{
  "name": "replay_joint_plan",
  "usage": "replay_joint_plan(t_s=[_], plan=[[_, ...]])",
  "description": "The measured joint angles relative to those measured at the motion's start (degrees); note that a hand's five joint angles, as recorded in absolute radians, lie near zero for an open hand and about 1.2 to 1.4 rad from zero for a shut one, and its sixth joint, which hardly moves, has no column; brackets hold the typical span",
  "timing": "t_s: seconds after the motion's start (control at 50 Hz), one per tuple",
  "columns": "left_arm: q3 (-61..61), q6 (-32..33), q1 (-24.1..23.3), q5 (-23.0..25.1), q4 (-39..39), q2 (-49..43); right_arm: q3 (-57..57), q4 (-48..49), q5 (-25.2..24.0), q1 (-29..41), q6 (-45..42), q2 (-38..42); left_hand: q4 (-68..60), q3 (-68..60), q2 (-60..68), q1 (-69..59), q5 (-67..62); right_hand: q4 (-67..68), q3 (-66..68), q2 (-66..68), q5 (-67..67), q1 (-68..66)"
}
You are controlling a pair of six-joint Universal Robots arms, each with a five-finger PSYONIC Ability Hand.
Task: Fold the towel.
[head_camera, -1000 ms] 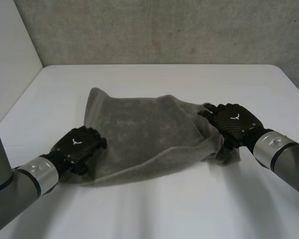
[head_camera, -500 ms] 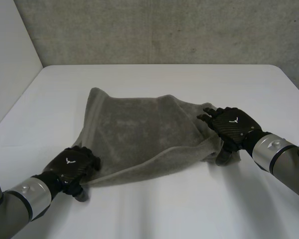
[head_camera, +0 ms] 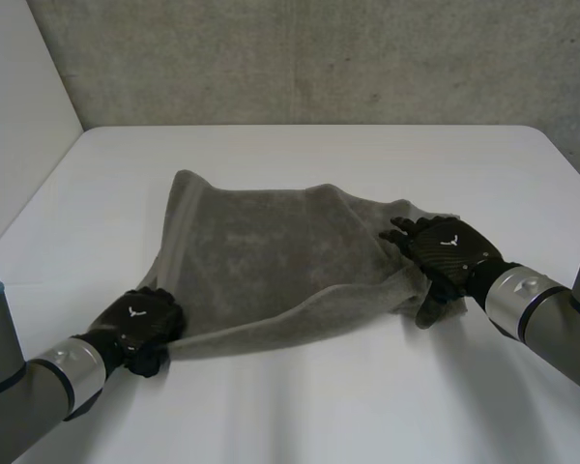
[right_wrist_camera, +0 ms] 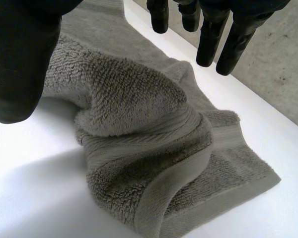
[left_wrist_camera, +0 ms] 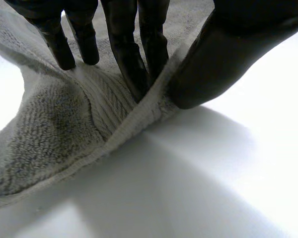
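Observation:
A grey towel [head_camera: 261, 261] lies rumpled on the white table [head_camera: 319, 406], with its right end bunched into a heap. My left hand [head_camera: 138, 321] is at the towel's near left corner. In the left wrist view its fingers [left_wrist_camera: 134, 64] and thumb [left_wrist_camera: 228, 54] pinch the towel's hem [left_wrist_camera: 104, 144] between them. My right hand [head_camera: 445, 249] rests over the bunched right end. There its fingers [right_wrist_camera: 208, 39] are straight and spread above the folds of the towel [right_wrist_camera: 139, 129], and the thumb [right_wrist_camera: 20, 59] stands apart, gripping nothing.
A grey concrete wall [head_camera: 319, 58] runs behind the table's far edge, and a pale wall [head_camera: 19, 97] stands on the left. Bare tabletop lies in front of the towel and beyond it.
My left hand has slid back off the towel to its near left corner and closed its fingers on the hem. My right hand has shifted slightly on the bunched end.

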State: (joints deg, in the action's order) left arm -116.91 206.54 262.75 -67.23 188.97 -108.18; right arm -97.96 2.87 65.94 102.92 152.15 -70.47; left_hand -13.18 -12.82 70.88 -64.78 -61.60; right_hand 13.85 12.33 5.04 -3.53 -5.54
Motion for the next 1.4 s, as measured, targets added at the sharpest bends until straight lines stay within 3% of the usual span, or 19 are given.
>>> replay_joint_plan(t_s=[0.1,0.32,0.52,0.7,0.8,0.9,0.96,1.06,1.1,1.16,1.24,1.3,1.4], plan=[[0.71,-0.03,-0.21,-0.04,-0.41,-0.62,0.86,-0.38,-0.06,0.48,0.39,1.88,0.0,0.0,5.81,-6.44,-5.79,0.0,0.0,12.73,-5.84,-12.5],[3.17,-0.3,0.05,-0.01,-1.85,7.44,5.07,-7.65,-1.15,0.31,0.08,5.56,0.0,0.0,6.03,-9.15,-5.79,0.0,0.0,62.99,-55.15,-62.45],[5.39,-1.51,1.09,0.33,-5.25,14.28,5.91,-12.52,-4.95,-2.46,-0.57,1.98,0.0,0.0,6.06,-9.15,-5.79,0.0,0.0,68.56,-61.88,-66.75],[5.67,-2.76,2.16,0.64,-5.88,16.1,4.99,-17.79,-13.32,-5.47,-2.03,-1.69,0.0,0.0,6.08,-9.15,-5.79,0.0,0.0,69.17,-62.13,-66.84],[5.75,-2.59,2.26,0.69,-6.14,16.7,4.89,-25.59,-15.7,-6.01,-10.95,-1.19,0.0,0.0,6.08,-9.15,-5.8,0.0,0.0,69.64,-62.17,-67.06],[8.18,-2.23,2.3,0.78,-6.16,16.26,8.04,-32.52,-15.22,-6.41,-23.29,1.41,0.0,0.0,6.08,-9.15,-5.79,0.0,0.0,69.65,-62.17,-67.06],[11.44,-2.08,2.25,0.85,-5.57,14.49,13.25,-32.44,-14.54,-5.87,-25.89,3.82,0.0,0.0,6.19,-9.15,-5.79,0.0,0.0,69.66,-62.22,-67.07],[24.56,-2.29,0.62,0.32,-2.15,6.12,26.58,-23.8,-12.35,-2.95,-23.41,7.41,0.0,0.0,6.29,-9.44,-5.79,0.0,0.0,70.71,-62.54,-67.07],[35.66,-2.63,-1.69,-0.66,1.29,0.52,36.09,-10.78,-7.71,-0.48,-19.49,8.53,0.0,0.0,6.41,-9.44,-5.79,0.0,0.0,70.74,-62.56,-67.07],[43.22,-3.26,-3.67,-1.97,5.8,-2.04,41.4,3.45,-1.69,1.21,-15.9,8.0,0.0,0.0,6.48,-9.44,-5.79,0.0,0.0,70.77,-62.56,-67.28],[48.83,-7.41,-5.75,-4.41,16.34,0.45,42.99,22.16,6.0,3.19,-10.62,3.32,0.0,0.0,6.51,-9.44,-5.79,0.0,0.0,70.79,-62.6,-67.6],[48.52,-12.27,-5.98,-5.34,22.31,4.83,41.07,26.28,7.33,4.12,-8.49,-0.05,0.0,0.0,6.55,-9.44,-5.8,0.0,0.0,70.91,-63.21,-67.78],[43.66,-19.47,-5.4,-5.39,27.34,10.76,35.2,22.46,5.29,4.82,-7.21,-4.0,0.0,0.0,6.6,-9.45,-5.96,0.0,0.0,71.47,-63.31,-67.88]])
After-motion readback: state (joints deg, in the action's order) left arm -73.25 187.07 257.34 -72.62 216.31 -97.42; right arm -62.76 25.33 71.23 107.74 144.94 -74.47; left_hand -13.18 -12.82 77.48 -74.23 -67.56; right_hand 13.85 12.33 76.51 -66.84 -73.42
